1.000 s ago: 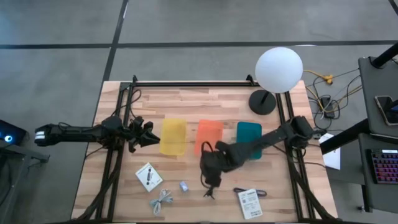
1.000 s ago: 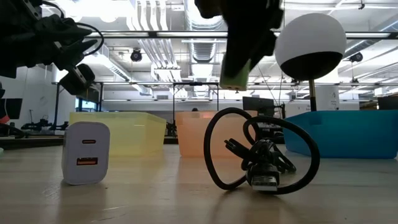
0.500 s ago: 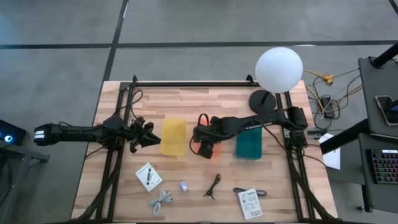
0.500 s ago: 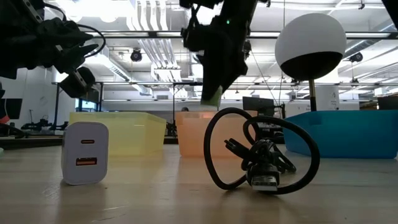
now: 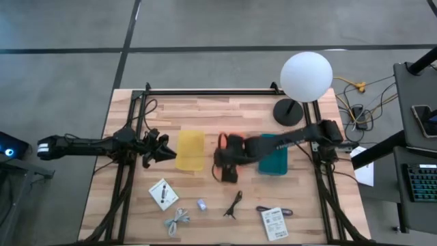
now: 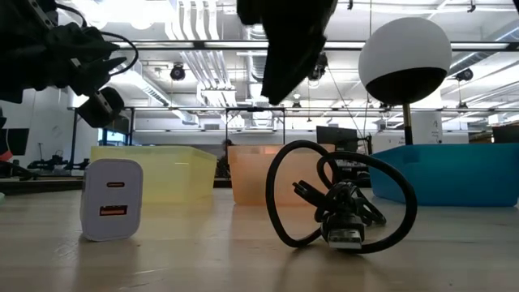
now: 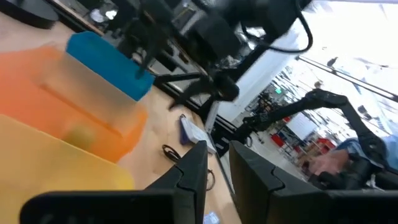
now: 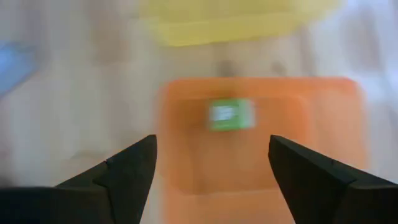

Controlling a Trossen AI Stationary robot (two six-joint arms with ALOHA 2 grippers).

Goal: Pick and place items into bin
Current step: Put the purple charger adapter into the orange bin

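My right gripper (image 8: pixel 212 142) hangs open over the orange bin (image 8: pixel 329 124), pointing steeply down, with nothing between its fingers. A small green item (image 8: pixel 230 115) lies on the bin's floor below it. From above, the gripper (image 5: pixel 229 162) covers most of that bin (image 5: pixel 235 138). On the near part of the table lie a white card (image 5: pixel 164 194), a tiny cube (image 5: pixel 202 204), a coiled cable (image 5: pixel 177 221), a small black USB cable and a white packet (image 5: pixel 274 222) beside a black cord (image 5: pixel 263 210). My left gripper (image 5: pixel 164 149) waits left of the yellow bin (image 5: pixel 190 150), shut and holding nothing.
A teal bin (image 5: pixel 274 156) stands right of the orange one. The white globe lamp (image 5: pixel 306 75) stands at the far right. In the low view a white charger (image 6: pixel 112 199) and a black cord loop (image 6: pixel 340 207) sit near the front edge. Black frame rails run along both table sides.
My right gripper has carried the green item from the near middle of the table toward the far edge, over the orange bin, rolling its wrist as it went. It has let go there, and the green item now lies in the orange bin.
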